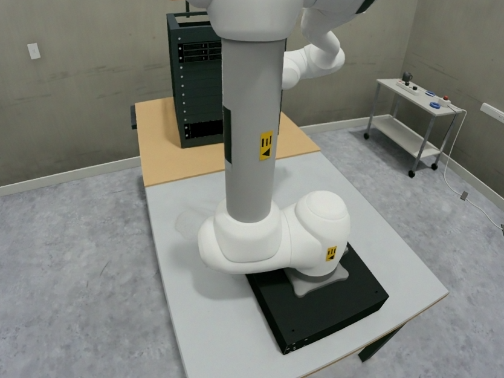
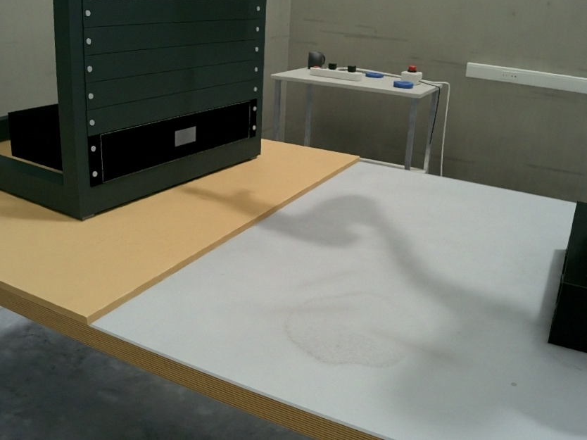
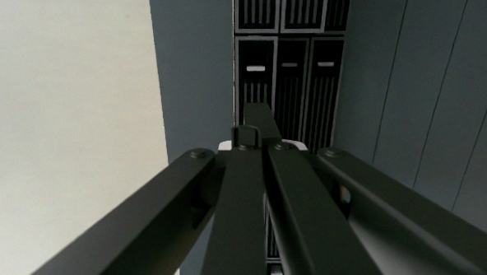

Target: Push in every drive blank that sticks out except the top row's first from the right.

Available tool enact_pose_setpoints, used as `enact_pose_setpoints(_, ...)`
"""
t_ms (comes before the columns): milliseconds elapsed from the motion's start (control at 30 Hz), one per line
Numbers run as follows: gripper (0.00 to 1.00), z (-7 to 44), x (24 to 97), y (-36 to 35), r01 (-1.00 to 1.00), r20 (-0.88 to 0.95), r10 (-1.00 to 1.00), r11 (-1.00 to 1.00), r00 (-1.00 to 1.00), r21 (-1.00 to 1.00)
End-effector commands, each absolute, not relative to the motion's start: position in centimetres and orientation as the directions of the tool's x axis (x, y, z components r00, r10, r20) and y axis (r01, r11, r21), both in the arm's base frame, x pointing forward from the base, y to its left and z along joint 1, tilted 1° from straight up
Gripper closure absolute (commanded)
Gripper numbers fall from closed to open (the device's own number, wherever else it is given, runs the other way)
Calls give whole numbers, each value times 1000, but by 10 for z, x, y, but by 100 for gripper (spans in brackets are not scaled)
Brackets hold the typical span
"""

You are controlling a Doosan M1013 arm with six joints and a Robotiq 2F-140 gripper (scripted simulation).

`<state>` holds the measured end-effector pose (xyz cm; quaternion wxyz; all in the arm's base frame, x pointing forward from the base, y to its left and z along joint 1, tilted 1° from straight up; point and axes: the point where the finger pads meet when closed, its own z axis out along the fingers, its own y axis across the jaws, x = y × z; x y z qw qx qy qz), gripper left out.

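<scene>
The dark server rack point(image 1: 173, 78) stands upright on the tan board point(image 1: 164, 155) at the far end of the grey table point(image 1: 202, 310), its feet flat on the board in the exterior view. Its front carries a stack of plain blanking panels point(image 2: 166, 63), with a black unit point(image 2: 171, 139) bearing a small grey label in the lowest bay. The drive blanks point(image 1: 200, 51) occupy a band near the top of the rack front; from the top view only the left part of the three rows is visible, the rest being hidden behind the arm's grey upper link point(image 1: 251, 112). In the wrist view the camera is rolled, so the rows run vertically; three blanks point(image 3: 289, 82) with slotted faces and pale label strips lie side by side against the rack's top rail point(image 3: 193, 74), and parts of further blanks show beyond them. The gripper point(image 3: 257, 113) is closed, fingers together with nothing between them, and its tip overlaps the blank nearest the rail point(image 3: 256, 74); whether it touches that face cannot be determined. Which blanks protrude cannot be judged from these angles. The arm's black pedestal point(image 1: 357, 306) sits at the near end of the table. A wheeled cart point(image 1: 425, 138) by the right wall holds a power strip point(image 1: 407, 86), blue rings point(image 1: 434, 105) and a button box point(image 1: 444, 100).
</scene>
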<state>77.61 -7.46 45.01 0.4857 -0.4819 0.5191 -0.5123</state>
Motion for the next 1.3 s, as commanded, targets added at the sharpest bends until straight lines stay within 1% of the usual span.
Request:
enact_pose_setpoints(0,90,451,776,-75,-2,-10,-998,10,-64,-1000)
enact_pose_setpoints(1267,90,451,786,-75,-2,-10,-998,10,-64,-1000)
